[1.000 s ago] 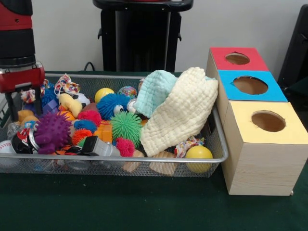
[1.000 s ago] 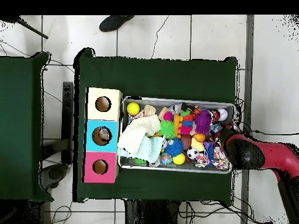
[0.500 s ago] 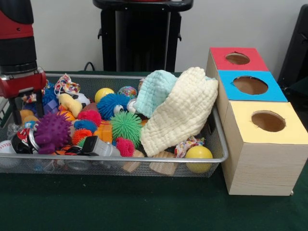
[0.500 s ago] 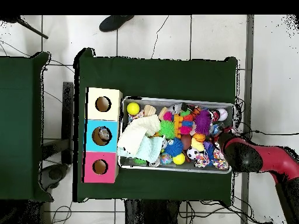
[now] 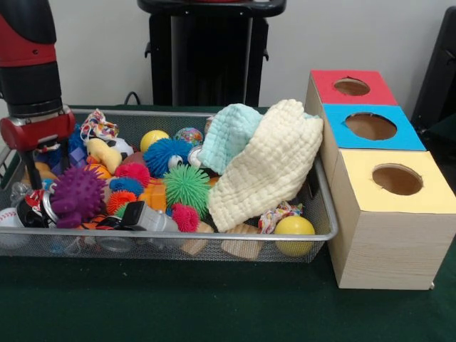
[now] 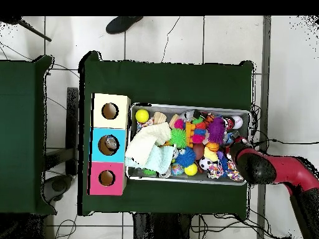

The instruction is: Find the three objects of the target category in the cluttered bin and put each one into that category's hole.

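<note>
— What is carried by the green-covered desk (image 5: pixel 214 313)?
— A wire mesh bin (image 5: pixel 178 235) is seen on it, and the jaws are held over one end of that bin. A row of three boxes is set against the other end, well apart from the jaws: red-topped (image 5: pixel 377 92), blue-topped (image 5: pixel 406 139) and yellow-topped (image 5: pixel 392 228), each with a round hole.
— How are the jaws held?
— They are spread apart on the red and black arm (image 5: pixel 28 64), and nothing is gripped.
— And the toys?
— A cream cloth (image 5: pixel 267 167) and a mint cloth (image 5: pixel 228 135) are heaped at the end far from the jaws. A purple spiky ball (image 5: pixel 77 196) lies just below the jaws. A green spiky ball (image 5: pixel 187 187) is found between the jaws and the cloths. Which toys belong to the target category cannot be told. A small grey thing (image 6: pixel 111 144) is seen in the blue hole.
</note>
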